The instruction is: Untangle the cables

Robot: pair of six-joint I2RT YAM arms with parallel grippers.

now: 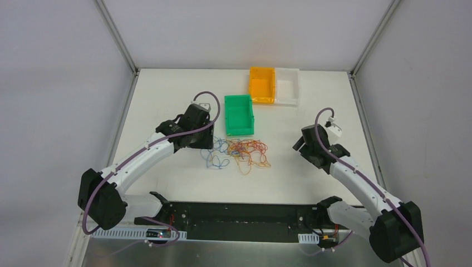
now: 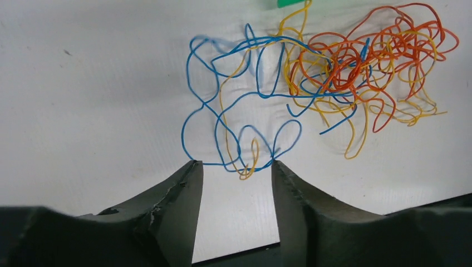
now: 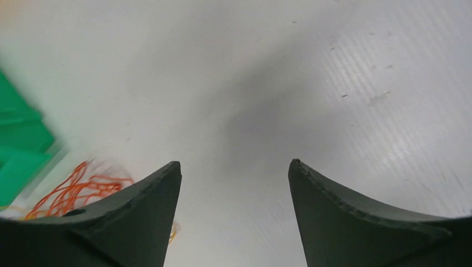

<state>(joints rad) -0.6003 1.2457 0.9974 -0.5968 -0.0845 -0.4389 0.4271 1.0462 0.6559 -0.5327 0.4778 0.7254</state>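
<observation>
The tangle of thin orange, red, blue and yellow wire cables lies unsorted on the white table beside the green plastic bin. My left gripper stands spread and empty at the tangle's near edge, and my right gripper is spread and empty, well apart from it; next, I judge, pinch one outlying blue strand. No legible writing.

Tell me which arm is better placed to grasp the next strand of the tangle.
Probably the left arm: its open jaws sit right at the cables, with strands lying just before them. The right arm hangs aside over the table.
</observation>
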